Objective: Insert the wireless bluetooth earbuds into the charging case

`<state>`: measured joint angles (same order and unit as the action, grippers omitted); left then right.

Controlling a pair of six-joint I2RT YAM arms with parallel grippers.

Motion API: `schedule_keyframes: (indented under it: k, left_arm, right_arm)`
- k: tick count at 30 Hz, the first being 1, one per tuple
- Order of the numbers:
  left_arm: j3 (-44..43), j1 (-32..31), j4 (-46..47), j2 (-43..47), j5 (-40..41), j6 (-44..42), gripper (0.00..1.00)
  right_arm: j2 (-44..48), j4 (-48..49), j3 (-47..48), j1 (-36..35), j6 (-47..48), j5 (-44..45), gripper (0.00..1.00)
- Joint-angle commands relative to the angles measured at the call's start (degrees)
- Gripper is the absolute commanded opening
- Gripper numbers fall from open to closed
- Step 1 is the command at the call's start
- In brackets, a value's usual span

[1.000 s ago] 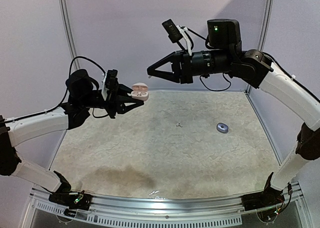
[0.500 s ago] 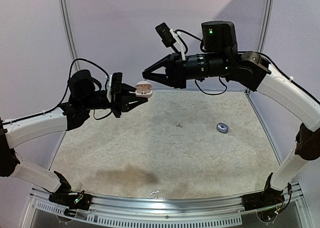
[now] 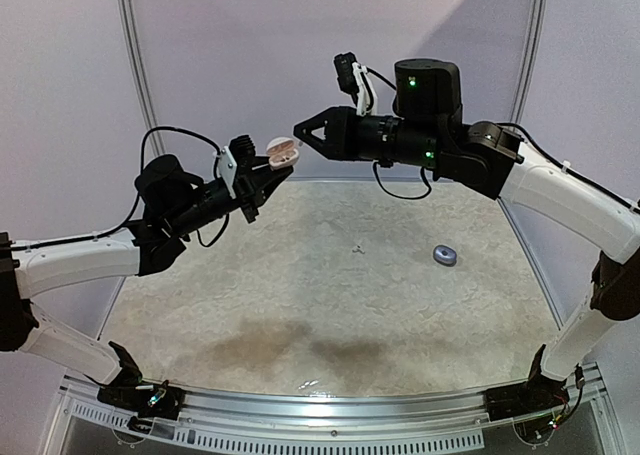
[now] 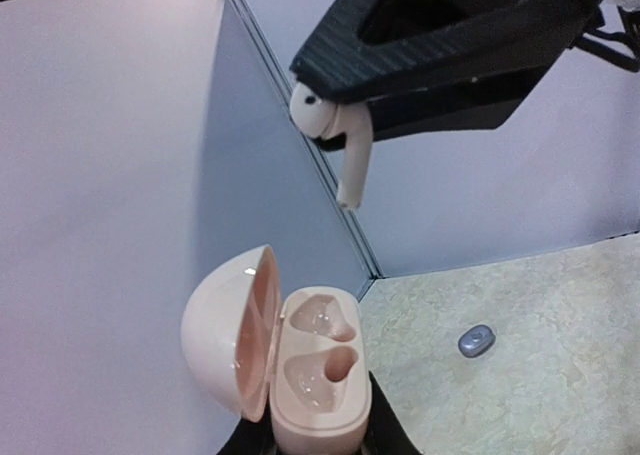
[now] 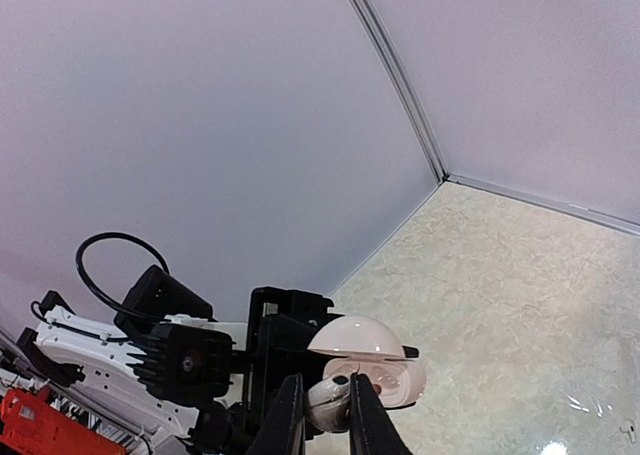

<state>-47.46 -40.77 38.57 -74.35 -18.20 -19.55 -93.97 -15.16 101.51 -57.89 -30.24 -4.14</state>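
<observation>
The left jaws are clamped on the base of a pale pink, glossy plastic charging case (image 4: pixel 318 375), held clear above the speckled beige table (image 3: pixel 330 315) with its domed lid swung open (both moulded wells are empty). The right jaws, nearly closed, pinch a white stemmed wireless earbud (image 4: pixel 335 140) by its head, just above the case and not touching it. A second tiny grey bud (image 3: pixel 358 247) lies on the table well below the case, and a small grey-blue oval object (image 3: pixel 445 256) lies farther off.

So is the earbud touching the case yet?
Apart. The left wrist view shows a clear gap between the stem tip of the earbud and the open case below it.
</observation>
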Motion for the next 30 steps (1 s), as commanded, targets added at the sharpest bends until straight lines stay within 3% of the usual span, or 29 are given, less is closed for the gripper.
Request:
schedule_keyframes:
  k: [1, 9, 30]
  left_arm:
    - [0.7, -1.0, 2.4, -1.2, 3.7, -1.9, 0.00]
    - [0.3, -1.0, 6.2, -2.4, 4.3, -1.8, 0.00]
    - [0.7, -1.0, 6.3, -2.2, 4.0, -1.7, 0.00]
  right_arm:
    - [-1.9, 0.5, 2.7, -1.6, -2.4, 3.7, 0.00]
    - [-6.0, -1.7, 6.6, -1.6, -2.4, 3.3, 0.00]
    - [-5.8, 0.2, 4.8, -1.7, -2.0, 6.3, 0.00]
